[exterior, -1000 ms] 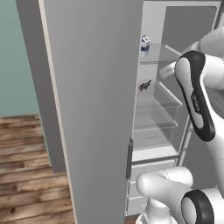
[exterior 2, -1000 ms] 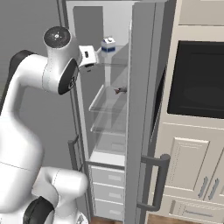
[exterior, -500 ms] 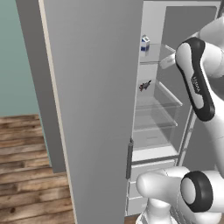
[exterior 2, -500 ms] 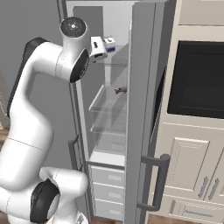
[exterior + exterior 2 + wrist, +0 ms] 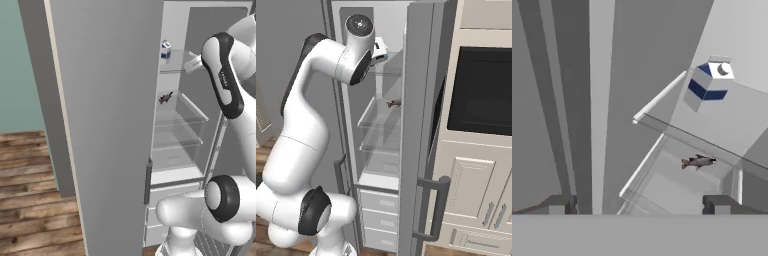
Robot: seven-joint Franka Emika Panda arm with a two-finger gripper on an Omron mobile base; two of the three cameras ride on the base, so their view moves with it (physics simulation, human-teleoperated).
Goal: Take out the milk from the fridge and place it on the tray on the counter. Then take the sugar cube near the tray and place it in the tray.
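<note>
Milk: one carton on the fridge shelf (one small fish, perhaps, below); gripper open, empty.

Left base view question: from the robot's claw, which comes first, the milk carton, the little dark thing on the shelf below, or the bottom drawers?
Counting outward from the gripper:
1. The milk, just beside it on the fridge's top shelf.
2. The small dark item, one shelf lower.
3. The drawers, at the bottom of the fridge.
</note>
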